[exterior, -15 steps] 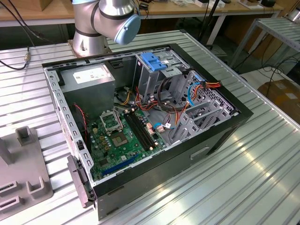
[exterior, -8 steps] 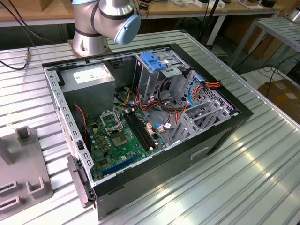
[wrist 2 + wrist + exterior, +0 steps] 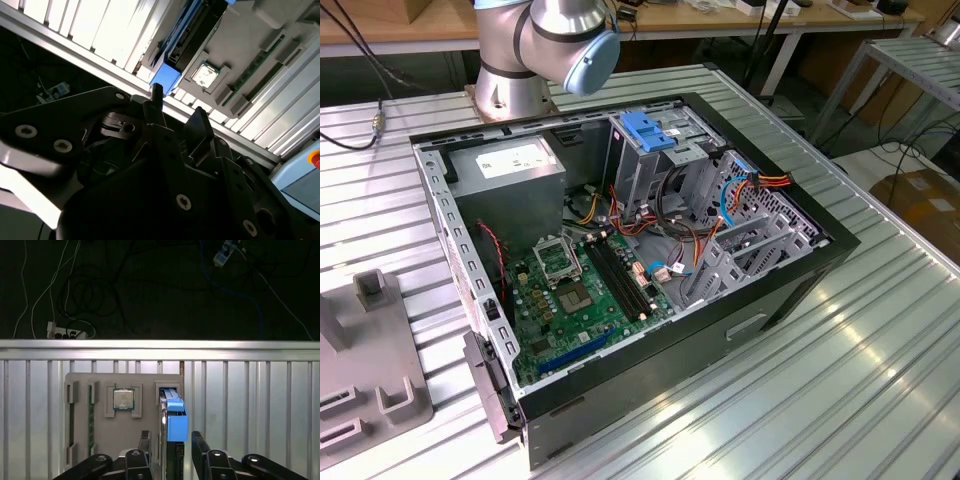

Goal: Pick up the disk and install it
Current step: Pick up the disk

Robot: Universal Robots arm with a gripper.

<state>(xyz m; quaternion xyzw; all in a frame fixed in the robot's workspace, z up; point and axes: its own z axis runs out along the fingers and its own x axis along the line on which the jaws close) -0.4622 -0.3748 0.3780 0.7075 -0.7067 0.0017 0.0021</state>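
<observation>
Disk (image 3: 175,420) edge-on in grey holder (image 3: 125,437), part hidden; gripper (image 3: 170,435) straddles it, unclosed.

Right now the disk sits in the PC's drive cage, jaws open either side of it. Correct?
No. The disk isn't in the drive cage; the first wrist view shows it standing on edge in the grey holder on the table, beside the processor chip. The jaws are open either side of it.
</observation>
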